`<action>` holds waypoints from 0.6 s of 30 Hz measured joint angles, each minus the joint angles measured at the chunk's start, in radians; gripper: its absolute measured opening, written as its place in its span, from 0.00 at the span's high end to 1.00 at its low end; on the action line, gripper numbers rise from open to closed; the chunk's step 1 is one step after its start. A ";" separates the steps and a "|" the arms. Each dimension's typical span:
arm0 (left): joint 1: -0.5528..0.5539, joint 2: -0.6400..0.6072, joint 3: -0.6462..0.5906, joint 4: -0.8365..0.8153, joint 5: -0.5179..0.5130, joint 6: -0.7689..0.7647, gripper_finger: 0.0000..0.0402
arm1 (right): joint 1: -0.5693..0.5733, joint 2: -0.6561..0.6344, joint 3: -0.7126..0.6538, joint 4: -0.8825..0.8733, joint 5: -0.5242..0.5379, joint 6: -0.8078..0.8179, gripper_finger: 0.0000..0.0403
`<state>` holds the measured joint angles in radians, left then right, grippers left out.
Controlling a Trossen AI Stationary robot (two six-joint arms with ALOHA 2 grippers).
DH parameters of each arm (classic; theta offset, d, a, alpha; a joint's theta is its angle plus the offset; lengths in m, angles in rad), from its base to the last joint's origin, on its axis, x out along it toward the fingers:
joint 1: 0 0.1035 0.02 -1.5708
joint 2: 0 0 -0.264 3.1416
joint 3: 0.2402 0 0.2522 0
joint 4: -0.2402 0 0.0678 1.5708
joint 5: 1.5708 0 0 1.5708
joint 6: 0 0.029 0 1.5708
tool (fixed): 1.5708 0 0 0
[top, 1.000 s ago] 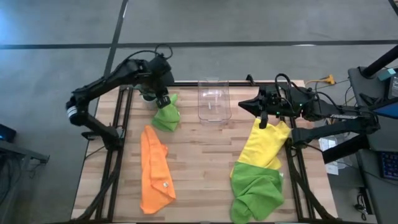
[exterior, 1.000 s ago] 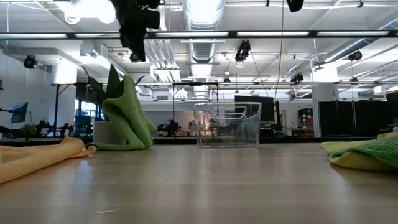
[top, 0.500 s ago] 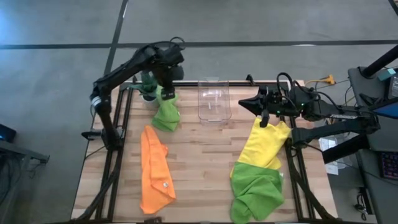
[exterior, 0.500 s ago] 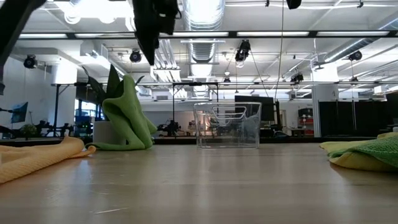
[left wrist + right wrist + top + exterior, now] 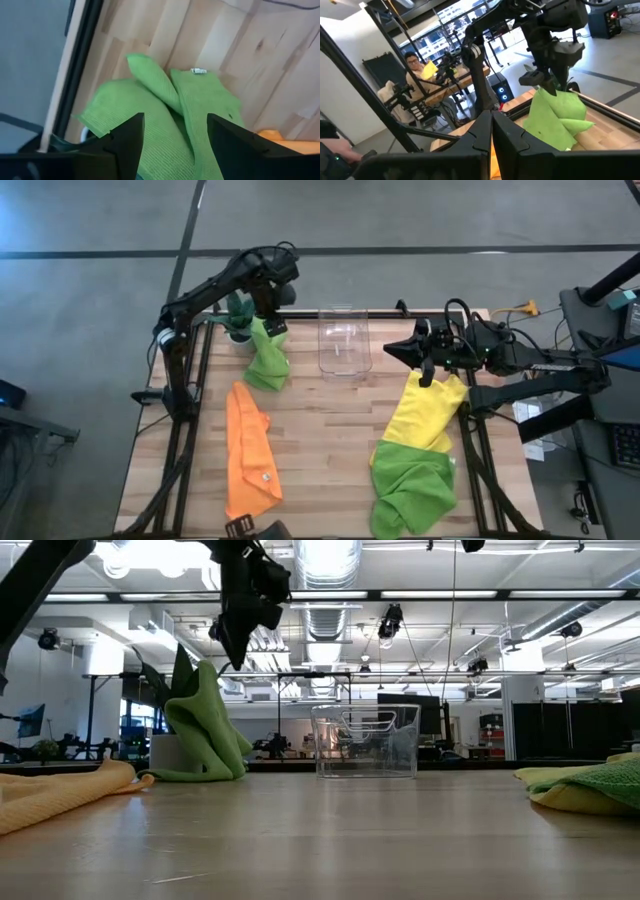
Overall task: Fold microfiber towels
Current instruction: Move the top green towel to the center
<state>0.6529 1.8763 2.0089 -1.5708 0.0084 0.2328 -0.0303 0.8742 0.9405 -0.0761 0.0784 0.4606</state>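
One lime green towel (image 5: 267,365) stands bunched in a heap at the table's far left, its base on the wood (image 5: 205,730), just in front of a potted plant. My left gripper (image 5: 175,117) hangs open above it, pointing down, with the towel's peaks below the gap (image 5: 240,640). An orange towel (image 5: 250,455) lies crumpled at the near left. A yellow towel (image 5: 430,410) lies at the right, with a second lime green towel (image 5: 415,485) over its near end. My right gripper (image 5: 392,348) is shut and level, high above the yellow towel's far end.
A clear plastic bin (image 5: 345,340) stands at the far middle of the table. The potted plant (image 5: 238,315) sits at the far left corner behind the green heap. Bare wood (image 5: 325,450) lies between the orange towel and the yellow one.
My left gripper has moved a little toward the table's right and far side and sunk slightly over the green heap, while that arm's elbow has swung in toward the table. The green towel has kept its shape.
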 joint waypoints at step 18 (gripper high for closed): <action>-0.008 -0.070 -0.220 0.000 0.013 -0.051 0.50 | 0.000 0.007 0.000 -0.001 0.001 -0.008 0.98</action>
<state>0.6445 1.8059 1.7893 -1.5707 0.0217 0.1814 -0.0303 0.8814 0.9405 -0.0774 0.0792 0.4530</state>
